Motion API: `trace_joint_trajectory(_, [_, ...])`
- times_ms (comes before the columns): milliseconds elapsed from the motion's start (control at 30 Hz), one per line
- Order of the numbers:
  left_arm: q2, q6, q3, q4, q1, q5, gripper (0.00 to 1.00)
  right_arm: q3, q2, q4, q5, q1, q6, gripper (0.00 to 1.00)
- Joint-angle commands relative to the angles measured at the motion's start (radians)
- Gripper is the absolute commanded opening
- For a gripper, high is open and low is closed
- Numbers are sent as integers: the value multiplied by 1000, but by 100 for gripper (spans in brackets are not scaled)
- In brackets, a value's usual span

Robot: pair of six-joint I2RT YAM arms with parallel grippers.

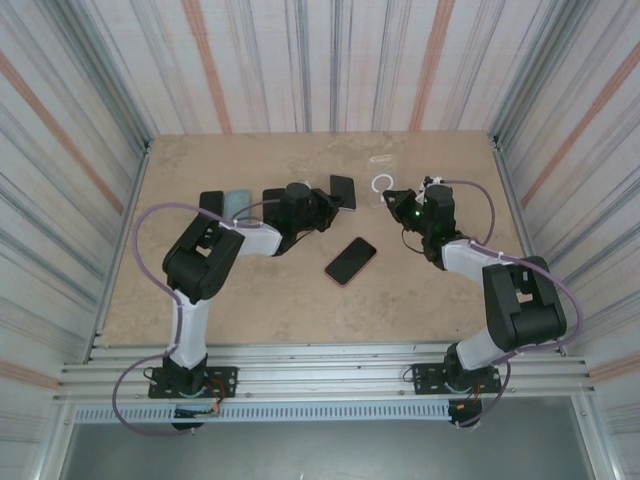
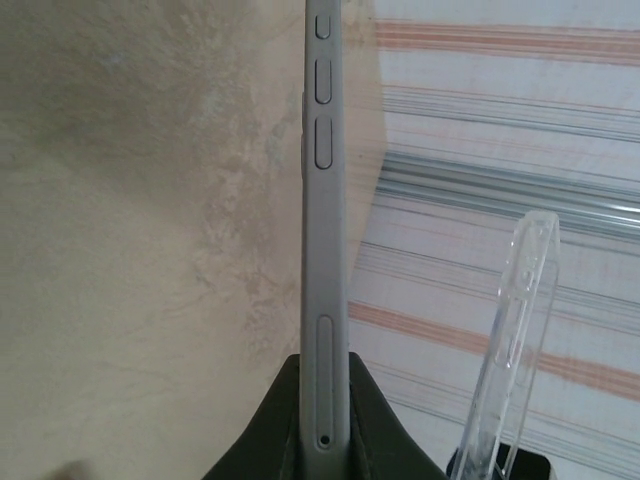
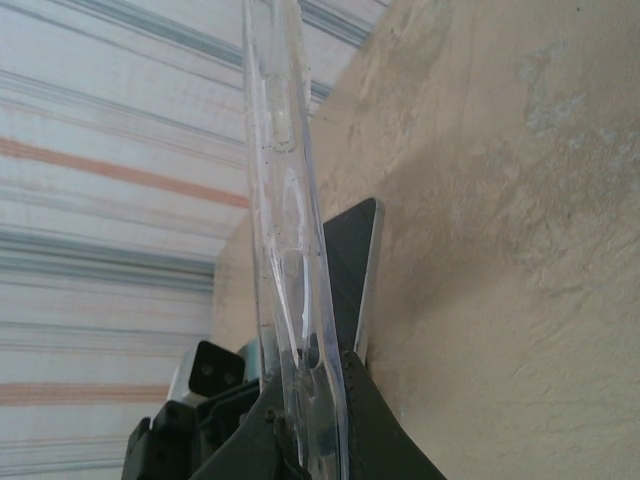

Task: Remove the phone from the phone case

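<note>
Phone (image 2: pixel 325 260) in left claw (image 2: pixel 325 440) pinch, buttons (image 2: pixel 324 110) plain from left wrist; clear case (image 3: pixel 285 200) in right claw (image 3: pixel 310 440) pinch.

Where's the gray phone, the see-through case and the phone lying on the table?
gray phone (image 2: pixel 325 250): left wrist view, side edge under the buttons.
clear case (image 3: pixel 285 250): right wrist view, middle of its edge.
phone on the table (image 1: pixel 350 261): top view, middle of its screen.

A beige, marbled tabletop (image 1: pixel 270 300) sits evenly lit between white walls (image 1: pixel 300 60) streaked with grey and orange stripes, with aluminium rails (image 1: pixel 320 372) running along its near edge.
</note>
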State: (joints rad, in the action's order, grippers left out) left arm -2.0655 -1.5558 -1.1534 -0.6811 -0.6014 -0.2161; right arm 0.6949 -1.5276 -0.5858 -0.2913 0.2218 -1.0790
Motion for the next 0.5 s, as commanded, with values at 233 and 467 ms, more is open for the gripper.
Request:
trace_joint_trajectory(233, [-84,54,-115,48,10,18,8,-20,-80,-88,-39,-9,-12,0])
trace_joint_trajectory(467, [-121,58,-146,92,9,17,11,-25,-119,-119,-49,-10,-21,0])
